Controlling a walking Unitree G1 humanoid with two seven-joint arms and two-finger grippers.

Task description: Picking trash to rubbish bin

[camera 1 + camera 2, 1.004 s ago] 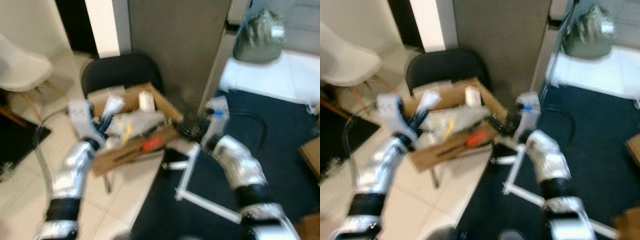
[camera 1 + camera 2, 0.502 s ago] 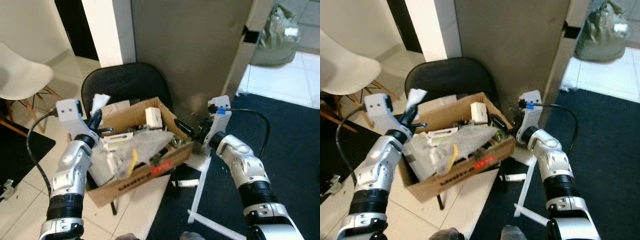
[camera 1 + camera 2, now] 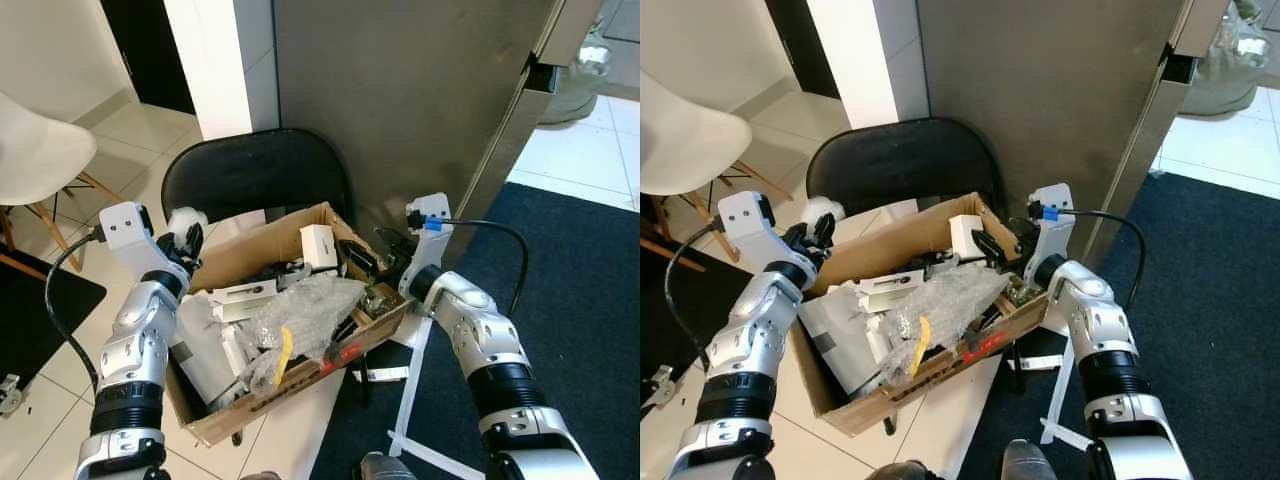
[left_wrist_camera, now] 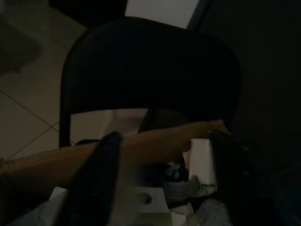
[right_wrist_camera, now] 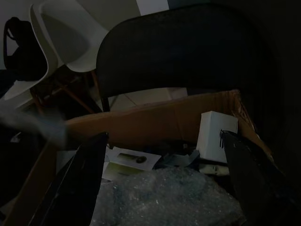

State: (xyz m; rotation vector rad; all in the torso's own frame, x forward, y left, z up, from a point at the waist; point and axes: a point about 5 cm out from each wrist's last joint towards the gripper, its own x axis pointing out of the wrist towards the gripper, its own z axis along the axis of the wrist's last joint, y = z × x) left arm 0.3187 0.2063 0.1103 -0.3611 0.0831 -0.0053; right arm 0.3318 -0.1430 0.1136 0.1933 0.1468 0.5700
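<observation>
From the head views I see my left gripper [image 3: 185, 240] spread at the cardboard box's [image 3: 255, 400] left rim and my right gripper [image 3: 365, 255] spread over its right corner, trash [image 3: 300, 315] inside on the black chair [image 3: 255, 175]; both wrist views confirm parted fingers [image 5: 75, 181] above the box.

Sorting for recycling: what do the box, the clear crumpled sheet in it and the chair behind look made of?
Box: brown corrugated cardboard, matte, with raw flap edges. Sheet: likely bubble wrap, translucent plastic with a dimpled sheen. Chair: black, matte back, probably plastic or vinyl; hard to tell.
</observation>
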